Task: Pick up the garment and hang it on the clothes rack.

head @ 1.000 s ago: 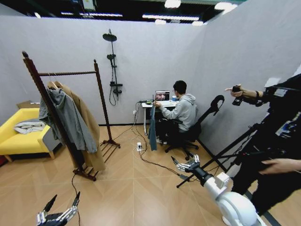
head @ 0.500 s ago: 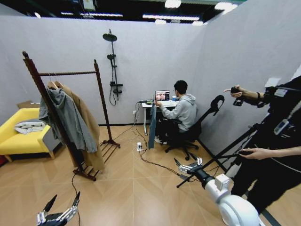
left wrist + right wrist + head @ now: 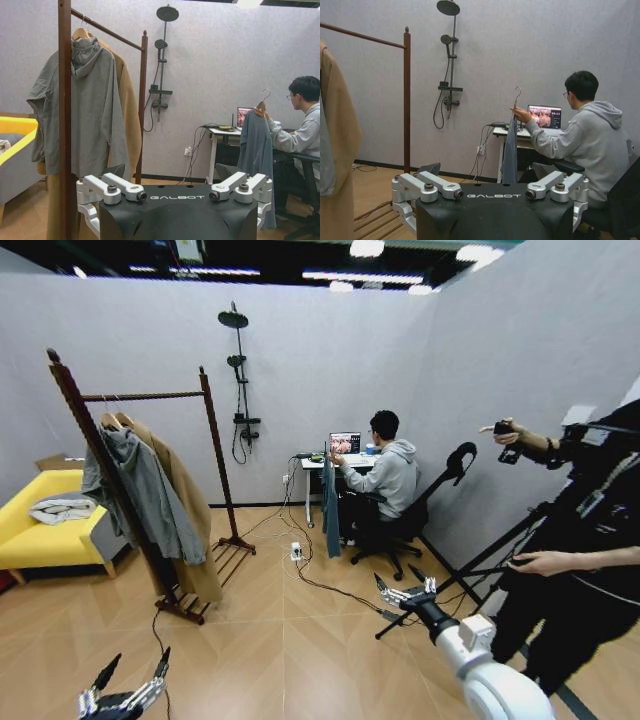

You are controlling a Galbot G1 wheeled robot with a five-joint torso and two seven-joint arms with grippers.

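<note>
The garment (image 3: 329, 502), a dark teal top on a wooden hanger, hangs beside the desk at the back, and a seated person's hand holds its hanger up. It is also in the left wrist view (image 3: 255, 140) and the right wrist view (image 3: 510, 150). The clothes rack (image 3: 142, 396) stands at the left, dark wood with two posts and one top bar (image 3: 107, 31) (image 3: 407, 100). My left gripper (image 3: 134, 665) is low at the bottom left, open and holding nothing. My right gripper (image 3: 400, 583) reaches forward over the floor, open, well short of the garment.
A grey hooded jacket (image 3: 145, 485) and a tan coat (image 3: 190, 510) hang on the rack. A yellow sofa (image 3: 40, 530) stands at the far left. Cables (image 3: 320, 585) run across the floor. A tripod (image 3: 470, 585) and a standing person (image 3: 590, 550) are at the right.
My right gripper has shifted slightly right. The garment has shifted slightly right in the seated person's hand. The left gripper has not moved.
</note>
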